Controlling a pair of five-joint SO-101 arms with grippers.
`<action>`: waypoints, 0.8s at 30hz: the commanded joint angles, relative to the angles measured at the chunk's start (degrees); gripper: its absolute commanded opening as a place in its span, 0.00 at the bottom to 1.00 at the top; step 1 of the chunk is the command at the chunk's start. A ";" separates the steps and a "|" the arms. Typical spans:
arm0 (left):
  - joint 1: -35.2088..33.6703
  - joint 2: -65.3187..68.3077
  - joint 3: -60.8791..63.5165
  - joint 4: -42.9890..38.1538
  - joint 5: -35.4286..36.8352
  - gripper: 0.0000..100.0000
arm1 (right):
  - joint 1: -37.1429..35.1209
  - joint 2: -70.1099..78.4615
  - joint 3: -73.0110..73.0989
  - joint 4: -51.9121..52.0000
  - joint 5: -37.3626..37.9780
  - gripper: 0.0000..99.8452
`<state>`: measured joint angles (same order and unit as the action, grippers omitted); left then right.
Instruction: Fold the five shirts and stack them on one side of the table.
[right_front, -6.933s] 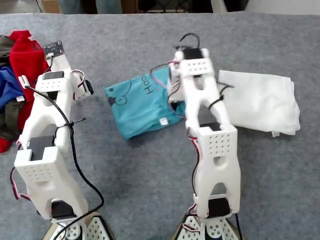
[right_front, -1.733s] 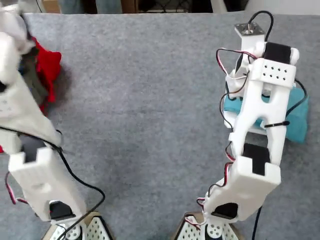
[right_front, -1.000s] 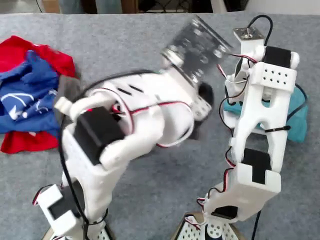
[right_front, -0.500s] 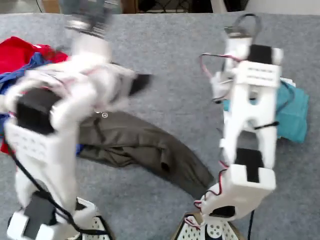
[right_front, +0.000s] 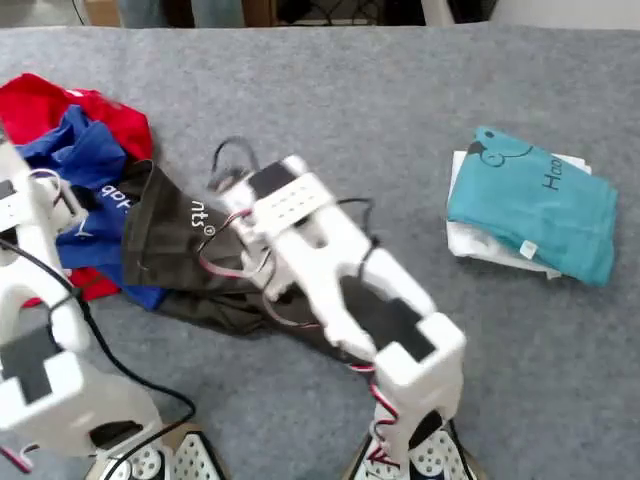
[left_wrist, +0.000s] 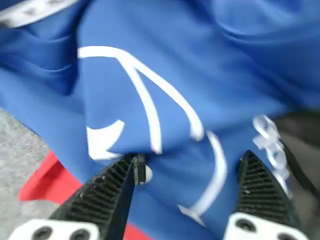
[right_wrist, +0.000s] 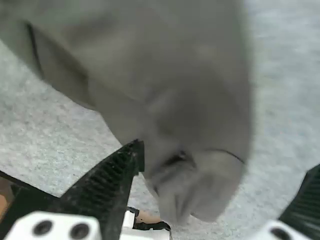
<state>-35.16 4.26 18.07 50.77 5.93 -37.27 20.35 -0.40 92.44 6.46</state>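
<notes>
1. Five shirts on the grey worktop (right_front: 380, 90), and the dark shirt (right_front: 165, 245) lies crumpled, with white lettering showing.
2. Touching its left side is the blue shirt (right_front: 85, 160), white print on it, lying over the red shirt (right_front: 35, 100).
3. Well off to the dark shirt's right sits the folded teal shirt (right_front: 530, 200), with dark print and a small white label, atop the white shirt (right_front: 465, 242).
4. The left gripper (left_wrist: 190, 162) is spread wide just over the blue shirt, and the right gripper (right_wrist: 220, 170) is spread wide over the dark shirt.

Dark lettering on teal shirt (right_front: 530, 205), white on dark shirt (right_front: 175, 245), blue shirt (right_front: 85, 160); only fragments, unreadable.
</notes>
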 joint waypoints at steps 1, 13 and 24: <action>-1.98 4.04 -3.82 -2.55 4.40 0.30 | -1.14 4.70 -0.04 -2.02 -0.09 0.46; -12.44 15.82 -30.81 3.96 5.27 0.03 | 8.44 13.49 -9.54 -1.41 -0.09 0.02; -13.67 26.37 -53.49 8.44 3.43 0.03 | 24.18 13.32 -19.47 4.75 5.54 0.02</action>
<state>-48.97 29.93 -28.88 56.48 10.07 -18.11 33.98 -14.81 95.34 10.15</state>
